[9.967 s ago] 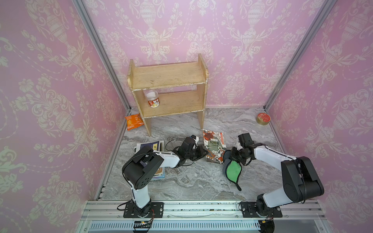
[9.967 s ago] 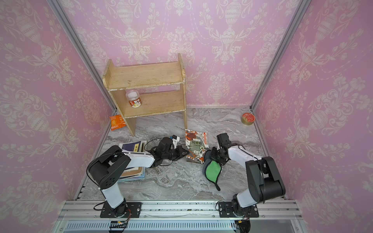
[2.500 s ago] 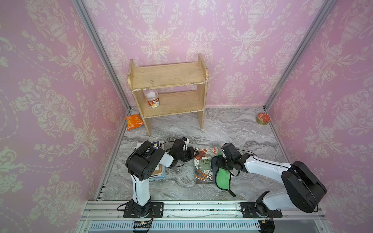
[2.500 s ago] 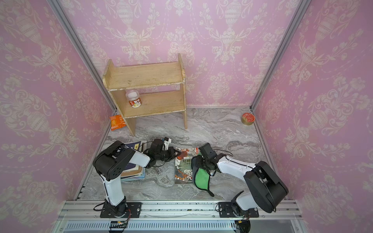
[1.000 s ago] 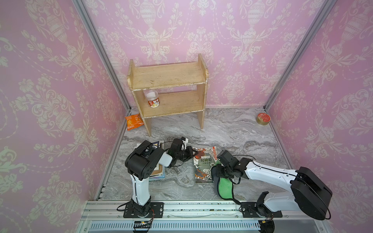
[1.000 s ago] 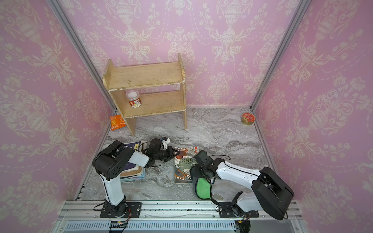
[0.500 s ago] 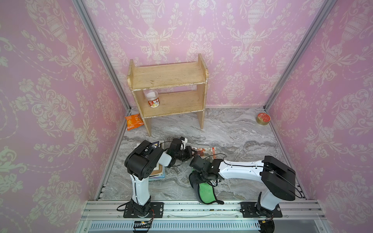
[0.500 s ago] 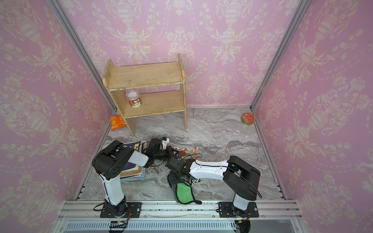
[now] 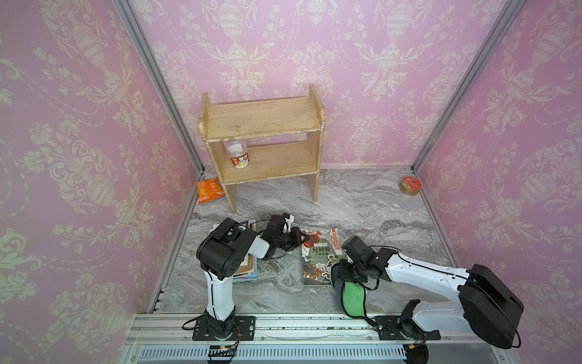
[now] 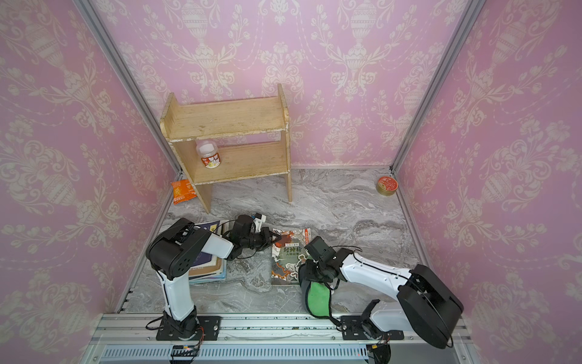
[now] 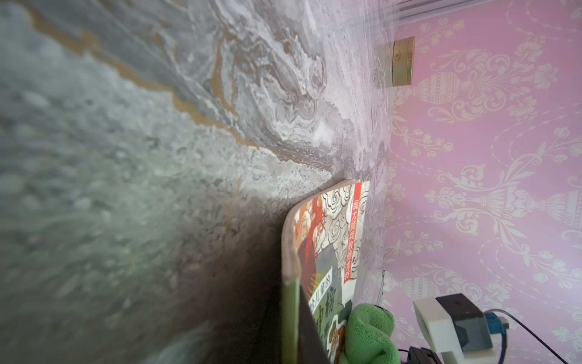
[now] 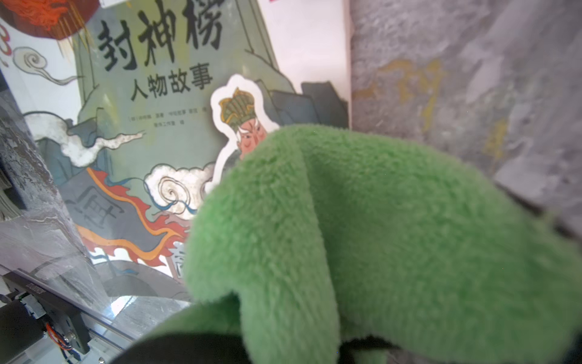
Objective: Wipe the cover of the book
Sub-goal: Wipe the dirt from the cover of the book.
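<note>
The book (image 9: 321, 257) lies flat on the desk (image 9: 378, 214), toward its near middle, cover up, with its long axis running near to far. The left end effector (image 9: 300, 240) reaches in from the left and, judging by the left wrist view, where the book's (image 11: 327, 239) edge runs right up between its fingers, is closed on the far left corner, apparently pinning the book in place. The right end effector (image 9: 341, 271) is clamped on a green cloth (image 9: 352, 297), most of which trails toward the near edge of the desk. The right wrist view shows the cloth (image 12: 378, 236) overlapping the near right part of the cover (image 12: 157, 126) (whether it presses down or only rests there cannot be told). So the unwiped cover lies left and far of the cloth-bearing end effector, which is the one placed to do the wiping. The stroke probably wants to run leftward and along the long axis toward the far edge, stopping short of the left fingers. Pushing toward the pinned corner should keep the book from sliding.
</note>
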Robot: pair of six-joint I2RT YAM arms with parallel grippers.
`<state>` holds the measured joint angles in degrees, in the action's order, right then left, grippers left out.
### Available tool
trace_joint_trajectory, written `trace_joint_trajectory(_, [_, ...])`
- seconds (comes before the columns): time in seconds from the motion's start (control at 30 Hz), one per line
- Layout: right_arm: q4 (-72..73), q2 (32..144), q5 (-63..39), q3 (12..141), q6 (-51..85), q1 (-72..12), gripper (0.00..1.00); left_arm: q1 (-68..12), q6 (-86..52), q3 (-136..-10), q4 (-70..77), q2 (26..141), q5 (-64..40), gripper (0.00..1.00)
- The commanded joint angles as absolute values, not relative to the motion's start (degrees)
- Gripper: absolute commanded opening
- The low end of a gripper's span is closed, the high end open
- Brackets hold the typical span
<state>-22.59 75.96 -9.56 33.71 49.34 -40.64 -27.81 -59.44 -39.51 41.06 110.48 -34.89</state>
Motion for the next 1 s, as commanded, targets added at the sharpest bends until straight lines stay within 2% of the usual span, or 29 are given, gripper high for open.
trace_joint_trajectory(0.0, [-29.44,82.97,-7.81,32.64,45.79,-36.49,0.0,-27.91,-59.52,-41.0,40.19,111.27,-35.51,0.0])
trace_joint_trajectory(0.37, [-26.46,111.53,-17.8,61.73,35.21,-17.99,0.0,-30.23,-60.46,-38.91,41.22,110.22,-34.15,0.0])
trace_joint_trajectory(0.53, [-30.06,115.93,-15.73,72.9,32.72,-16.27,0.0,-30.15,-61.02,-38.32,41.2,109.74,-33.02,0.0])
trace_joint_trajectory(0.63, [-29.88,111.88,-13.59,68.75,32.35,-18.75,0.0,-29.76,-61.27,-38.28,41.57,110.12,-32.55,0.0])
trace_joint_trajectory(0.8, [-27.05,99.22,-10.02,49.69,35.58,-23.72,0.0,-28.02,-61.69,-38.06,42.71,111.09,-32.22,0.0])
trace_joint_trajectory(0.97, [-31.37,85.76,-2.17,36.33,43.49,-35.0,0.0,-26.03,-60.67,-39.51,40.81,111.32,-32.04,0.0])
